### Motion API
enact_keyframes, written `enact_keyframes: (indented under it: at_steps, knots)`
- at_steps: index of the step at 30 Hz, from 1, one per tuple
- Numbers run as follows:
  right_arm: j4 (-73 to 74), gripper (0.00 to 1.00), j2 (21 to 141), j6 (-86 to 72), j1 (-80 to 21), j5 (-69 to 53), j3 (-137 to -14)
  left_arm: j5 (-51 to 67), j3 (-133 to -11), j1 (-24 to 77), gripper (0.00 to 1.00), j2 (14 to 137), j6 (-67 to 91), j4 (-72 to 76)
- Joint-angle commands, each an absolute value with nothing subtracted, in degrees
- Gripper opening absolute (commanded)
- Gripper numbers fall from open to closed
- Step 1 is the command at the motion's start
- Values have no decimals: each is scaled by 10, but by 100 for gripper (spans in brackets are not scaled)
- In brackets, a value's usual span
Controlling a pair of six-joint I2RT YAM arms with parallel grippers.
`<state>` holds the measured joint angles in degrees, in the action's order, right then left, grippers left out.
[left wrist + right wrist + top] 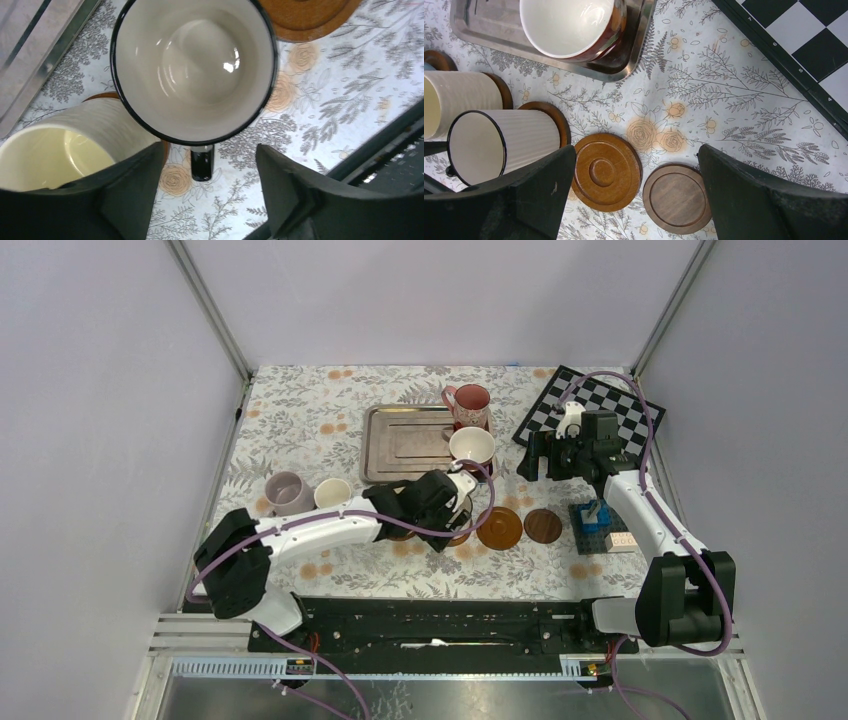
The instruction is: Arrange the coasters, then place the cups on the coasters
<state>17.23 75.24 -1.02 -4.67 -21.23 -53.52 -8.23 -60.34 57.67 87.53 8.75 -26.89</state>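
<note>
In the left wrist view a white cup with a black rim [195, 65] stands upright, its dark handle [202, 164] pointing toward my left gripper [207, 187]. That gripper is open; its fingers stand apart on either side of the handle and touch nothing. A cream cup [55, 147] sits beside it on a coaster. My right gripper [636, 197] hangs open high above an empty brown coaster [606, 172] and a darker coaster [676, 197]. A dark red cup [569, 25] stands on the tray. A lilac cup [288, 493], a light blue cup [333, 492] and a pink cup [470, 403] stand apart.
A silver tray [400, 445] lies at the back centre. A chessboard [600, 410] is at the back right. Blue toy bricks [597, 515] sit under the right arm. Metal rails run along the near table edge [430, 615].
</note>
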Motion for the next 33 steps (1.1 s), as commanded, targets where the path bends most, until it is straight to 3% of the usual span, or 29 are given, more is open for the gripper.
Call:
enact_keyframes:
  at_steps: [1, 2, 3, 6, 12, 20, 28, 33]
  knots:
    - [159, 98, 742, 17, -43, -244, -542, -28, -656, 576, 83, 827, 46, -292]
    - [161, 98, 743, 20, -43, -247, -543, 10, -669, 574, 94, 823, 25, -305]
    - [163, 98, 743, 22, -43, -250, -544, 37, -682, 563, 98, 817, 9, -318]
    - [175, 98, 747, 31, -43, -263, -551, 198, -739, 500, 99, 815, -52, -362]
    - [183, 98, 758, 49, -43, -301, -555, 366, -927, 340, 99, 907, -182, -454]
    - [189, 98, 756, 66, -43, -329, -552, 404, -1191, 222, 99, 1110, -378, -530]
    - [185, 98, 750, 68, -43, -328, -549, 384, -1319, 215, 97, 1268, -561, -516]
    - [183, 98, 754, 71, -43, -327, -546, 375, -1324, 216, 95, 1318, -596, -441]
